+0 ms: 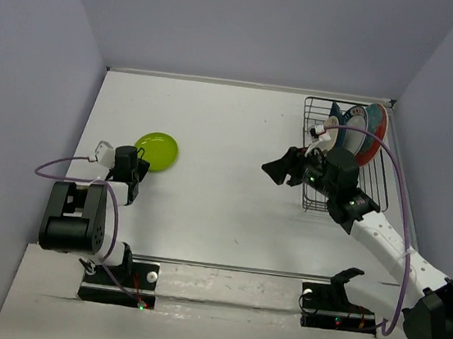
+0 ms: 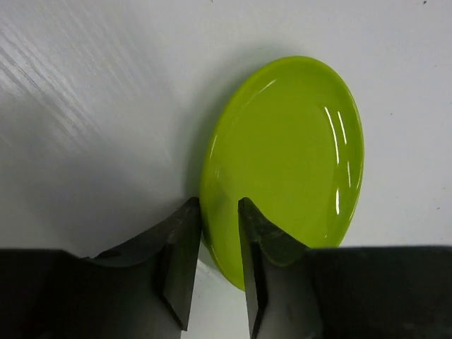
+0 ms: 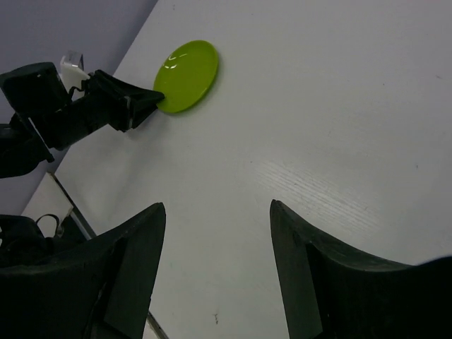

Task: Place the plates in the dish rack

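Status: task mostly done, one plate left, as far as the views show

- Dish rack (image 1: pixel 310 114): far right of the tabletop (image 1: pixel 231 129). Racked plates (image 1: pixel 370 129) stand on edge at its far end. A dark teal one, a pale one and a red-rimmed one can be told apart. The right arm's cable and wrist cover part of the group, so the exact count cannot be read.
- Lime-green plate (image 2: pixel 289 162): lies flat on the left half of the tabletop, well apart from the rack. It is the only plate seen outside the rack.
- Left end effector (image 2: pixel 215 268): at the plate's near rim. Its fingers (image 2: pixel 180 268) are drawn close, one outside the rim and one over the plate's face, closing on the rim between them. Plate not yet lifted.
- Right end effector (image 3: pixel 217 212): spread, nothing between the fingers. It hangs over bare tabletop just left of the rack and points toward the green plate.

Remaining, by judgement: lift the green plate, carry it across and stand it between free tines at the rack's near end. A thin rim grip on a glossy plate could slip
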You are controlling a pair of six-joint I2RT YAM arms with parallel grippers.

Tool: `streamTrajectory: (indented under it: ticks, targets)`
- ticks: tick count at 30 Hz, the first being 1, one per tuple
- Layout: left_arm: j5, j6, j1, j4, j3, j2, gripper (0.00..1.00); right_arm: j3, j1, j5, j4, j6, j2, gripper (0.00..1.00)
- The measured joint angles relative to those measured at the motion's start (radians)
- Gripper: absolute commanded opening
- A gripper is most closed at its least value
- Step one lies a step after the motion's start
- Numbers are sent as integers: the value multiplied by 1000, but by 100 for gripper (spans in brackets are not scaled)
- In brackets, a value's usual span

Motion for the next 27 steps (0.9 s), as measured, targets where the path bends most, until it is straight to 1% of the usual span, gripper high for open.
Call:
streamTrajectory:
  ticks: [1,2,4,6,7,9,11,12,13,17,20,23,27]
  targets:
    - [-3,1,0,12,2,21,11,0,0,0,3,0,0,66]
    - [-6,2,1,19,2,29,6,0,0,0,5,0,0,66]
    - [-3,-3,4,31,2,33,6,0,0,-1,9,0,3,67]
    - [17,3,8,61,2,29,6,0,0,-10,11,0,16,70]
    - [31,6,9,67,2,27,6,0,0,-15,12,0,27,75]
    - [54,11,3,77,-5,18,6,0,0,-23,13,-1,56,80]
    - [72,19,-33,75,-20,-33,6,8,0,-32,12,-2,94,87]
    - [82,24,-60,72,-26,-69,6,14,0,-39,11,-1,115,89]
    - [98,32,-105,73,-31,-129,6,22,0,-47,12,1,138,91]
    - [195,58,-229,99,-33,-304,6,59,0,-103,24,11,235,95]
    - [278,76,-290,114,-45,-416,6,72,0,-131,40,24,289,96]
    - [342,91,-317,112,-76,-504,6,78,0,-172,80,50,342,97]
    - [394,103,-338,95,-114,-551,6,78,3,-230,135,83,375,97]
